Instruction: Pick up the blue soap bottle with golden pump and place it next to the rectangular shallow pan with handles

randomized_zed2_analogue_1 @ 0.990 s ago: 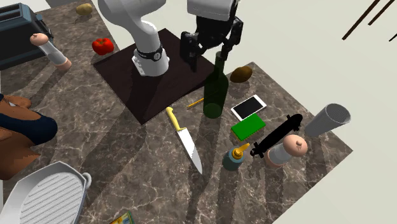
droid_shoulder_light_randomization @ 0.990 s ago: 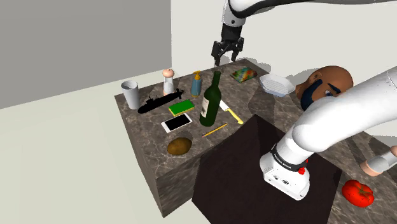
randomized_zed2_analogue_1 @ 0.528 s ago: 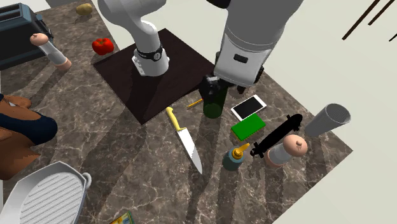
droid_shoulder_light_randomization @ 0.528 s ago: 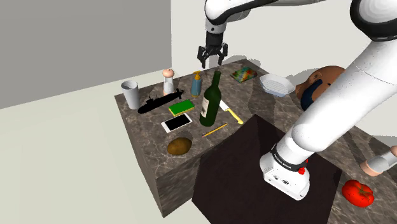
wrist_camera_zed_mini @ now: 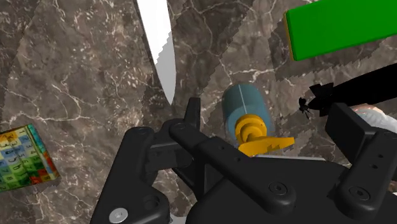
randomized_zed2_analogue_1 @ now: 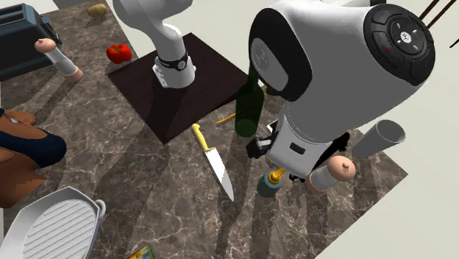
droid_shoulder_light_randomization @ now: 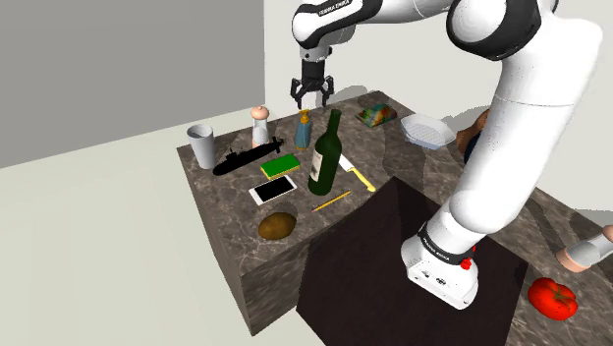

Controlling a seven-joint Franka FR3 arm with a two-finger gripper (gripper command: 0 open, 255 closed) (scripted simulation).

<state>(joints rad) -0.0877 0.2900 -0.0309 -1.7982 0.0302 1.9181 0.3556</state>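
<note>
Jaws are seen apart; gripper (droid_shoulder_light_randomization: pixel 309 95) is hung above the cylindrical blue soap bottle (wrist_camera_zed_mini: pixel 243 105) with golden pump (wrist_camera_zed_mini: pixel 257 139), untouched, on the dark veined marble-patterned counter (wrist_camera_zed_mini: pixel 83 83); a smooth-edged knife blade (wrist_camera_zed_mini: pixel 159 44) lies beside.

Shoulder view behind stand (droid_shoulder_light_randomization: pixel 359 270); second exterior opposite, high; wrist downward.

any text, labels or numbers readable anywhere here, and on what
Nothing can be read clearly.
upper arm link: dark lettering, too small to read.
black band on the arm's base: pale lettering, too small to read.
colourful packet: tiny print, blurred.
blue soap bottle: no label.
</note>
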